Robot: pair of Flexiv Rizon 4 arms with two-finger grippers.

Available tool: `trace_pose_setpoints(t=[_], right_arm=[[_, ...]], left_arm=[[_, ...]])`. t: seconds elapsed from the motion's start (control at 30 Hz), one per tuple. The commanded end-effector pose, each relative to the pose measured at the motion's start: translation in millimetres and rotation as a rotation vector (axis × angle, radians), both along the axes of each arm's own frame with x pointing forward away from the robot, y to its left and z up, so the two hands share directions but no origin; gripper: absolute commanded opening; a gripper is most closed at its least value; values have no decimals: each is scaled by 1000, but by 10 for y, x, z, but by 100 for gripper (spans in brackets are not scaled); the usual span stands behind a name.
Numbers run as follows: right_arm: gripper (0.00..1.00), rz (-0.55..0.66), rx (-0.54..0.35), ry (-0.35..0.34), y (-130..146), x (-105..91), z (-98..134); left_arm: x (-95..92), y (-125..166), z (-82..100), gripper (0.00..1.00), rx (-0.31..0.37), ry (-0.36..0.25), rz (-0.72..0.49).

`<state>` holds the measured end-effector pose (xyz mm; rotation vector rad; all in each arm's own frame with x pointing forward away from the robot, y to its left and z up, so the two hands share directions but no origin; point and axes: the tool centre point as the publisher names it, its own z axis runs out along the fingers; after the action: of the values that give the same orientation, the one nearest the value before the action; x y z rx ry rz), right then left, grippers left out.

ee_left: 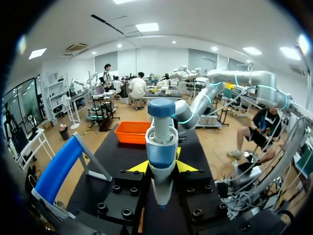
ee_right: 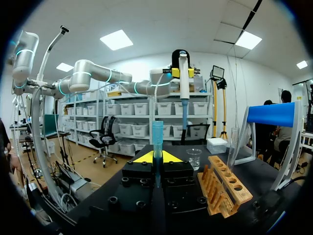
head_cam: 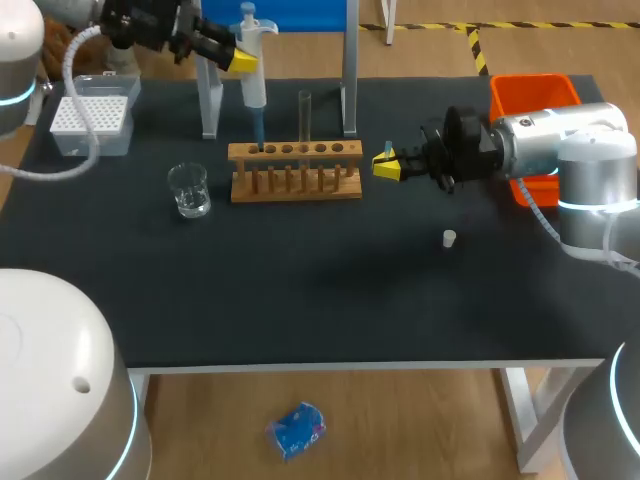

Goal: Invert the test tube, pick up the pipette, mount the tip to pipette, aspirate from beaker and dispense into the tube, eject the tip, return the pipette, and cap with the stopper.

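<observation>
Head: left gripper [head_cam: 235,55] clamped on pipette [head_cam: 252,70], far left, its blue tip [head_cam: 259,130] hanging at the left end of the rack [head_cam: 295,172]. Risk: the tip clips the rack or misses the test tube [head_cam: 305,115] standing mid-rack. Beaker [head_cam: 189,190] left of rack, contents can't tell. Orange bin [head_cam: 530,95] far right. Stopper [head_cam: 450,238] loose on table [head_cam: 300,300]. Left wrist: pipette body pinched from both sides; a slack grip would let it swing. Right wrist: right gripper [ee_right: 156,156] closed on an upright blue tube-like piece [ee_right: 157,134]; test tube looks empty.

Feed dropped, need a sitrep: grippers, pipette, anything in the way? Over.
Left gripper shut on pipette, over rack. Right gripper shut on blue tip, beside rack, apart from pipette. Test tube upright in rack between them.
</observation>
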<state>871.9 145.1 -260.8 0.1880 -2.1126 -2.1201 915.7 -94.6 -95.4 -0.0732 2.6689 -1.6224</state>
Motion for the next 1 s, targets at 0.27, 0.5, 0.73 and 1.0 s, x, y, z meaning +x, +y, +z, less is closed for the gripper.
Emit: trace_pose_setpoints(t=[0.27,0.5,0.73,1.0], right_arm=[[0,2,0,0,-8,3,0],[0,2,0,0,-8,3,0],[0,2,0,0,-8,3,0],[0,2,0,0,-8,3,0]], left_arm=[[-42,4,-1,0,1,-17,34],[-44,-42,5,0,-2,-16,14],[-264,-468,-37,0,46,-17,-27],[-556,-838,-19,0,66,-29,-44]])
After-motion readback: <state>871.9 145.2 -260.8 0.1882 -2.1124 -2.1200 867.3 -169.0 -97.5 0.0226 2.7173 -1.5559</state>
